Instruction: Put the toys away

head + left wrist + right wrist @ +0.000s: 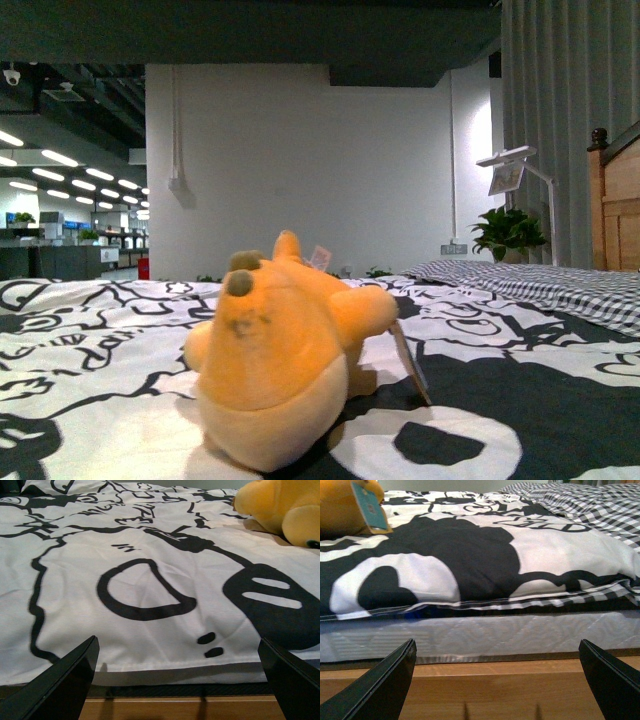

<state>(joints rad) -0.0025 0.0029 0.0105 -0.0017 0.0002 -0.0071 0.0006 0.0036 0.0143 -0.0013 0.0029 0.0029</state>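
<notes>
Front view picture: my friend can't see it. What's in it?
An orange-yellow plush animal lies close up on a bed's black-and-white patterned cover. Behind it are a white wall, a potted plant and a white lamp.

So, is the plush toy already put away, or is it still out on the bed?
Still out. The orange plush toy lies on the black-and-white duvet of the bed, in no box or basket.

White wall [300, 170] at back; ceiling strip lights [60, 158] lit, far left. Right side: grey curtain [560, 90], white lamp [506, 156], potted plant [508, 232], wooden headboard [618, 215]. Black-and-white patterned bedcover [100, 350]; checked bedding [560, 285].
</notes>
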